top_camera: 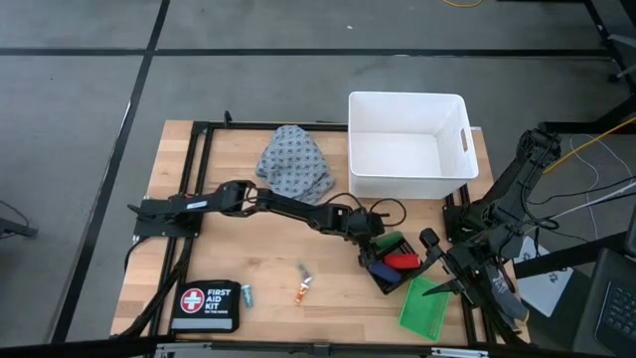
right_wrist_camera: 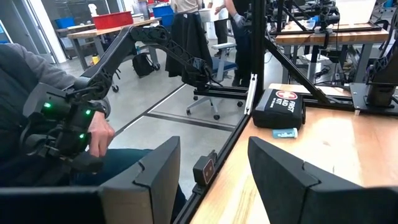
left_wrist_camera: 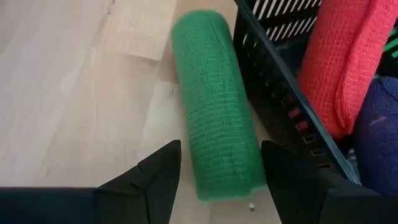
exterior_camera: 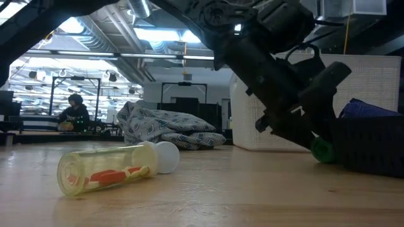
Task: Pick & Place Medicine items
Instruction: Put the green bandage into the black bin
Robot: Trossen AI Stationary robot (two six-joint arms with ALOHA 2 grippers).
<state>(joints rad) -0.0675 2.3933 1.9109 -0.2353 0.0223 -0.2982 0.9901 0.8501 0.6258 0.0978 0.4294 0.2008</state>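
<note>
At lower centre-right of the high view, our left gripper (left_wrist_camera: pixel 221 177) spreads released jaws around the green cylinder (left_wrist_camera: pixel 214 109), soft, light wrap best pinched mid-length.

Blue cylinder (left_wrist_camera: pixel 382 137) cut off by edge, half-hidden behind red oblong block (left_wrist_camera: pixel 345 62).

Overhead camera looks straight down on the counter (top_camera: pixel 248 259); the low one sits at counter level, close. Both share the green cylinder (top_camera: pixel 391 242), lower right.
</note>
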